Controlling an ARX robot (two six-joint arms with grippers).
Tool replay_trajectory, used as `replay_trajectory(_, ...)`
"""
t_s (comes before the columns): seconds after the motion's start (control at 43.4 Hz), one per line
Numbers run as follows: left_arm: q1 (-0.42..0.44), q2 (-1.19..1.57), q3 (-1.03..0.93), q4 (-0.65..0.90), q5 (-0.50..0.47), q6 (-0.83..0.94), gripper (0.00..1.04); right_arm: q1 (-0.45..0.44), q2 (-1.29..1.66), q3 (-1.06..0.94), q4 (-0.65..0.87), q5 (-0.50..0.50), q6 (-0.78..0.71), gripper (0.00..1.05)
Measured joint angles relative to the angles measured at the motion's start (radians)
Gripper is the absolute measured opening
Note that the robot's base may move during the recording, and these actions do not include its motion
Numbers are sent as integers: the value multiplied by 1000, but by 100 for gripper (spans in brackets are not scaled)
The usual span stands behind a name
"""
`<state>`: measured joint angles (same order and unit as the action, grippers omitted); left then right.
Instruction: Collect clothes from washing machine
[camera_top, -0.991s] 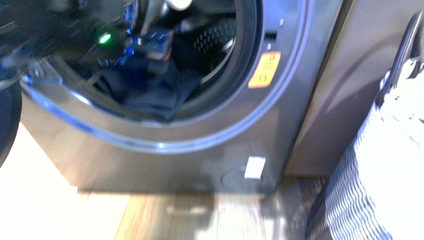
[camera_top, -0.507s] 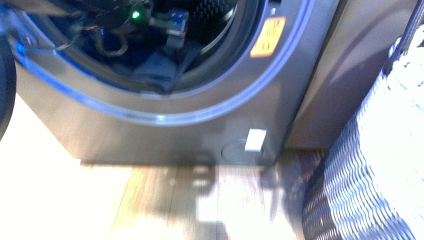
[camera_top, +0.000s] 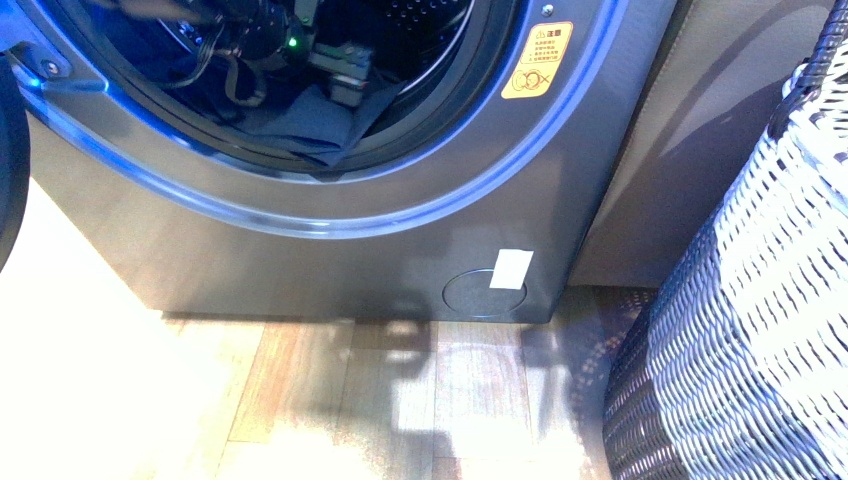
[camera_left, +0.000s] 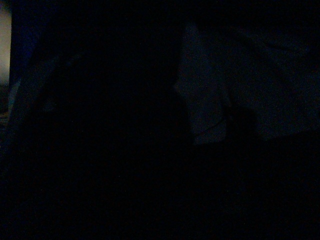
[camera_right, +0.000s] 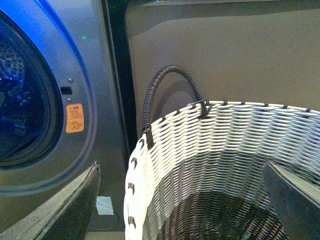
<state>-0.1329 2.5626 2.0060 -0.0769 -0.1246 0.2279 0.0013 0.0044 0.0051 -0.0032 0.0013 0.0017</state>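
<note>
The grey washing machine (camera_top: 420, 200) fills the front view, its round porthole open at the upper left. Dark navy clothes (camera_top: 300, 125) lie at the bottom of the drum and hang over the black rim. My left gripper (camera_top: 345, 75), black with a green light, is inside the porthole just above the clothes; its jaws are not clear to see. The left wrist view is dark. My right gripper (camera_right: 185, 210) is open and empty over the woven basket (camera_right: 210, 150), one finger (camera_right: 65, 210) on each side. The washing machine (camera_right: 95, 100) stands beside it.
The white, grey and black woven basket (camera_top: 760, 300) stands right of the machine on the wooden floor (camera_top: 330, 400). A grey cabinet panel (camera_top: 690, 130) is behind it. An orange sticker (camera_top: 537, 60) marks the machine's front. The dark door edge (camera_top: 10, 150) is at the far left.
My left arm with its green light has shifted to the right inside the porthole. The clothes still hang over the rim. The front view has steadied and sharpened.
</note>
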Motion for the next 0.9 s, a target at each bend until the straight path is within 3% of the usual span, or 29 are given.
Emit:
replay_trajectory(0.369,-11,61,177,-270,43,-135,98,0,0,0,0,0,0,97)
replay_trajectory(0.691,-27,69,211,-344,121,-287,98,0,0,0,0,0,0,97)
replay_trajectory(0.899,-35,63,195,-348,97,-280,98,0,0,0,0,0,0,97)
